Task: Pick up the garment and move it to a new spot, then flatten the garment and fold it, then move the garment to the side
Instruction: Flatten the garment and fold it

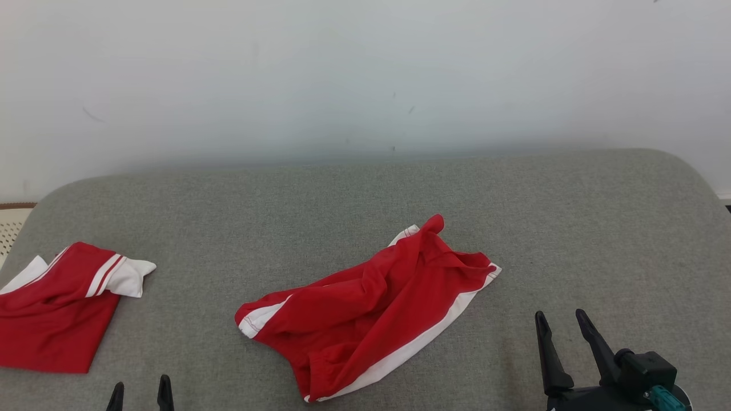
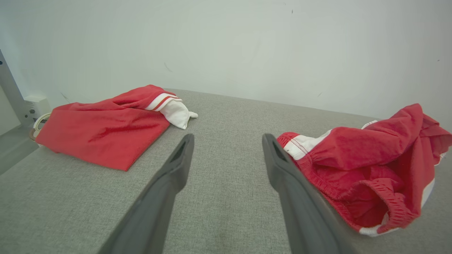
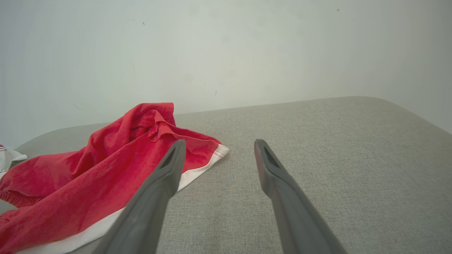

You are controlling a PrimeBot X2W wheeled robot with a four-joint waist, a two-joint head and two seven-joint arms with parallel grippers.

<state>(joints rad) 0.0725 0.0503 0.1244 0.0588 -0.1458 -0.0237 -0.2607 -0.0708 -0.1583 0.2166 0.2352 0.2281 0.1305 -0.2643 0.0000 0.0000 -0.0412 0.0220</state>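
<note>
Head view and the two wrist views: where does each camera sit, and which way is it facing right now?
Head view: on the head, looking forward and down at the grey surface and crumpled red garment; left pincer and right pincer at the bottom.
Left wrist view: low over the surface, facing the wall; own fingers between the folded red garment and the crumpled one.
Right wrist view: low, facing the wall; own fingers, crumpled garment at its left.
Shared: all three show the crumpled garment.
</note>
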